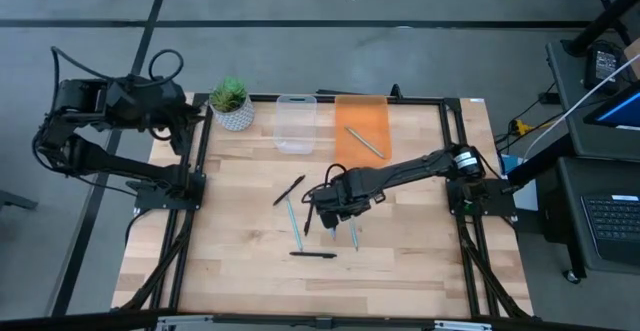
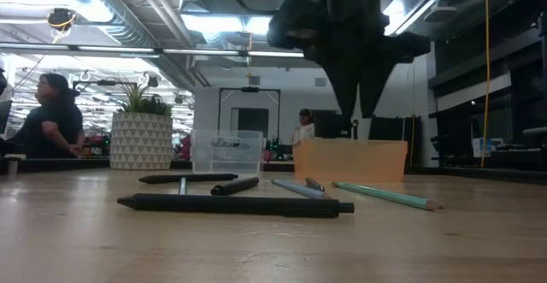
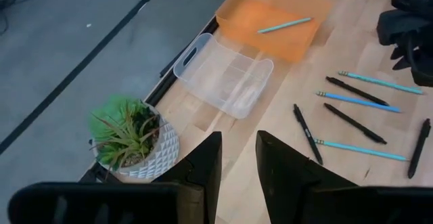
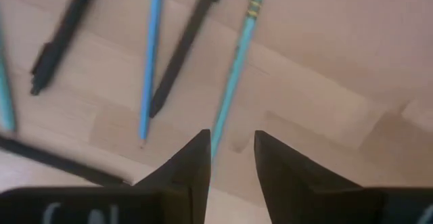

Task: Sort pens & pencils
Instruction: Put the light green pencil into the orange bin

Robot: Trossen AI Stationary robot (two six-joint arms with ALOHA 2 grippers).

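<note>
Black pen (image 2: 235,203) nearest on wooden table (image 2: 444,249), person (image 2: 47,116) seated behind

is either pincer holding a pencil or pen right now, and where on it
Nothing is held. The right pincer hangs open above a teal pencil lying on the table; the left pincer is open and empty near the plant.

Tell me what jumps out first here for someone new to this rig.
The right gripper hangs over mid-table, jaws open, lined up above a teal pencil in a loose scatter of black pens and teal pencils. Behind it, at the table's far edge, an orange tray already holds one pencil, with a clear bin and a potted plant beside it. The left gripper waits open at the far-left corner.
</note>
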